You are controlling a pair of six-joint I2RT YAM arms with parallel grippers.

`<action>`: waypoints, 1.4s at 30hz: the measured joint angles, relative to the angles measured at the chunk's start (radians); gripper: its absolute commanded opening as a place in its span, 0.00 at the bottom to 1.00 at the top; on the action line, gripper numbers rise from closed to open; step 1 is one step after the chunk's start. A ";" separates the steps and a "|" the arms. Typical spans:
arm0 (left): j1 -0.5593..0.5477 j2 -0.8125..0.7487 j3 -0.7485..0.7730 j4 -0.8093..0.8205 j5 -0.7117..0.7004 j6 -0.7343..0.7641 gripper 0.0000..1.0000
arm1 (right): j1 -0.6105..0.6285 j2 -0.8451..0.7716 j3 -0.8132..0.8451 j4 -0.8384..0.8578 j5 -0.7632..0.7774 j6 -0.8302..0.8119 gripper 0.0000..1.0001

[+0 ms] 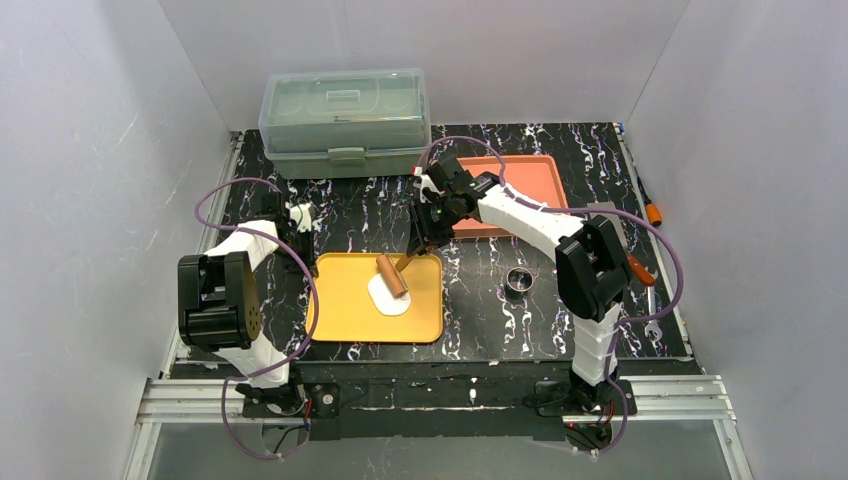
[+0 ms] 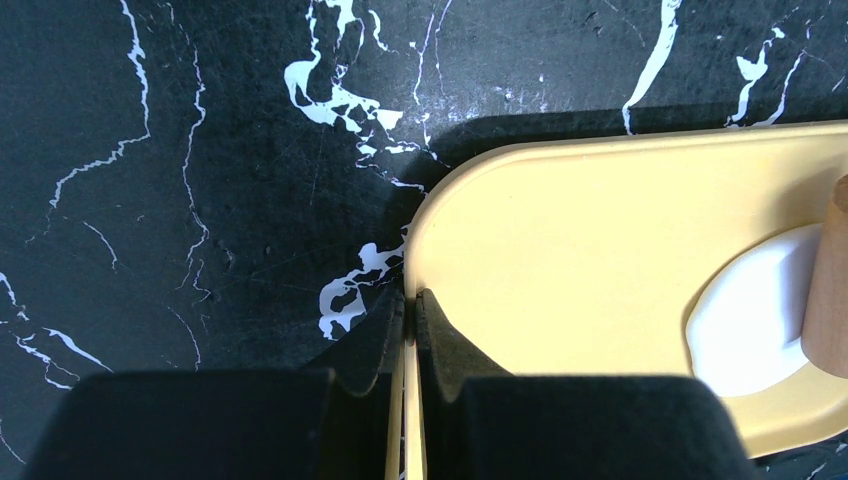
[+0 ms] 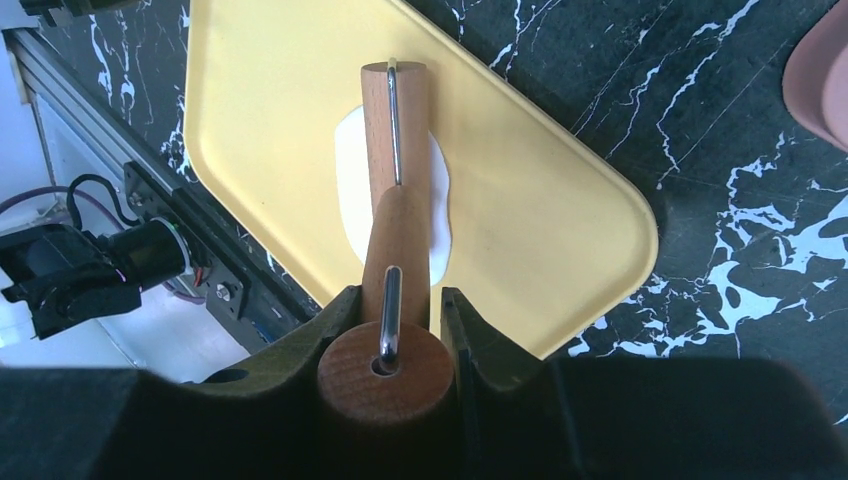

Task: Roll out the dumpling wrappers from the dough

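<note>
Your right jaws pinch handle of light wooden rolling pin [image 3: 377, 130]; barrel lies just ahead of them on flat white oval dough [image 3: 438, 190], pressing it thinner. Your left jaws clamp rim of yellow plastic tray [image 2: 560, 220], likely to stop it sliding on black marbled tabletop [image 2: 150, 150].

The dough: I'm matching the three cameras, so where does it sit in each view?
Top external: dough mid-picture, under the rolling pin.
Left wrist: dough at the right edge.
Right wrist: dough upper centre, under the rolling pin.
Shared landmark: the yellow tray beneath it.
</note>
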 measured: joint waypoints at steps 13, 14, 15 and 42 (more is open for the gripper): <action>0.000 -0.001 -0.002 0.003 0.000 0.000 0.00 | 0.016 0.136 0.176 -0.094 -0.045 -0.049 0.01; 0.000 -0.002 -0.003 0.003 0.000 0.000 0.00 | 0.019 0.157 0.209 -0.117 -0.051 -0.057 0.01; 0.000 -0.002 -0.003 0.004 0.000 0.000 0.00 | 0.021 0.173 0.236 -0.136 -0.053 -0.064 0.01; 0.000 -0.006 -0.006 0.007 0.003 0.000 0.00 | 0.091 0.183 0.235 -0.111 -0.034 -0.057 0.01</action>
